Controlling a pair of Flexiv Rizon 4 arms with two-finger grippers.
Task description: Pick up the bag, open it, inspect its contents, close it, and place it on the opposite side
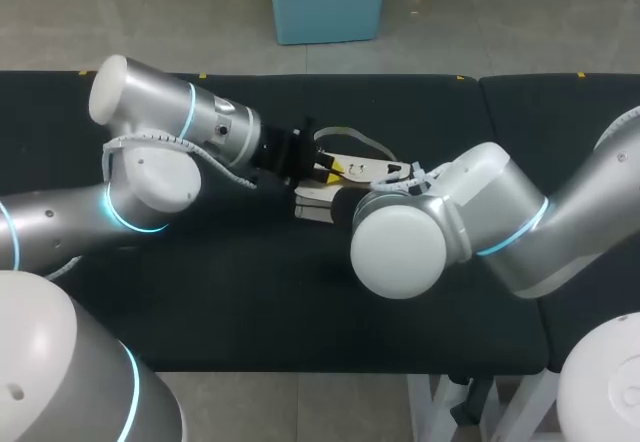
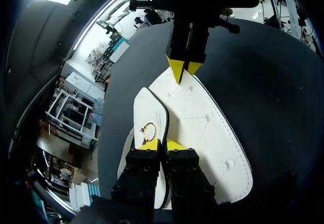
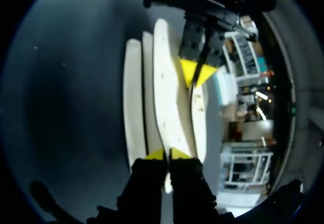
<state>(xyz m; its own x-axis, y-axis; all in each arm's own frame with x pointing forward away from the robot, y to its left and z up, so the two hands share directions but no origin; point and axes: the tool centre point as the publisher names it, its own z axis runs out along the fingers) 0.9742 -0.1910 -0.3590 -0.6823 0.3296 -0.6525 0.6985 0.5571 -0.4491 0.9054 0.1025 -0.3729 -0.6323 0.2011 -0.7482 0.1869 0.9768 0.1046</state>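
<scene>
in the left wrist view the left tool is pinched closed on the edge of the white bag's flap with a gold clasp. at the bag's far end the right tool is likewise clamped on the tip. the bag is over the middle of the dark desk, held from both ends; i cannot tell whether it is lifted clear. the grasp looks made and the opening begun. inspecting, closing and placing it on the opposite side are left.
</scene>
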